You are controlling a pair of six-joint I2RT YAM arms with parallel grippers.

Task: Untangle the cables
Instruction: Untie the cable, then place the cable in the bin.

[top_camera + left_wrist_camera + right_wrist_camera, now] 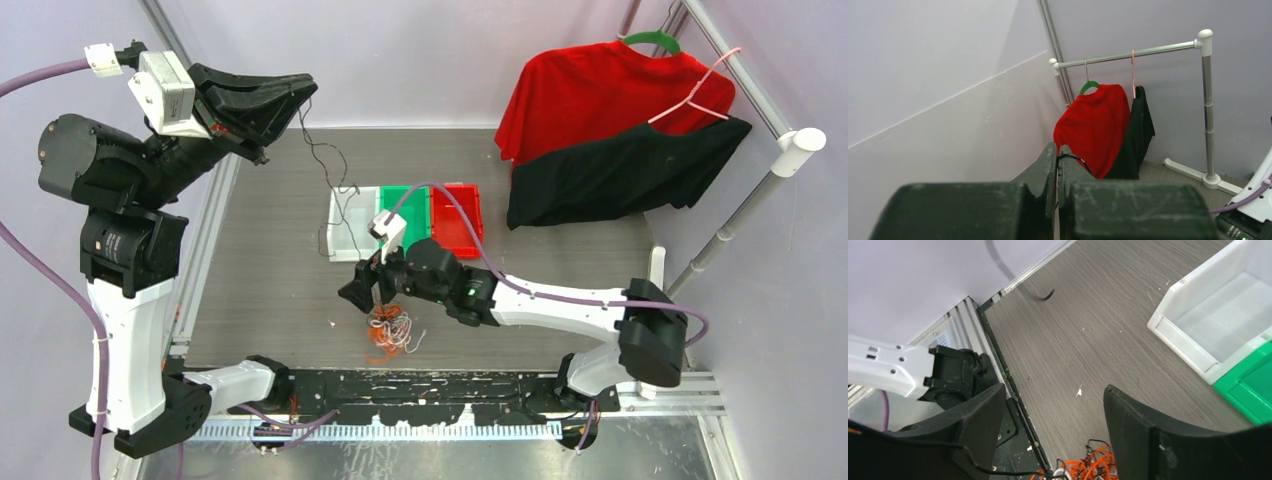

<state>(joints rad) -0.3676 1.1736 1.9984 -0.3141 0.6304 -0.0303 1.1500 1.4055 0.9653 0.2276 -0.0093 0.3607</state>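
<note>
A tangle of orange, white and black cables (pixel 390 335) lies near the table's front edge, and its top shows in the right wrist view as the cable tangle (pixel 1093 465). My left gripper (pixel 298 98) is raised high at the back left, shut on a thin black cable (pixel 322 152) that hangs down toward the white bin. Close up, that black cable (pixel 1079 160) comes out between the pressed-together left gripper (pixel 1058 148) fingers. My right gripper (pixel 366 292) hovers just above the tangle. This right gripper (pixel 1053 395) is open, nothing between its fingers; a black cord (pixel 998 472) drapes over its left finger.
White bin (pixel 350 228), green bin (pixel 405 215) and red bin (pixel 458 215) stand in a row mid-table. A red shirt (pixel 600 95) and black shirt (pixel 620 170) hang on a rack (pixel 745 205) at the back right. A black base rail (pixel 440 385) runs along the near edge.
</note>
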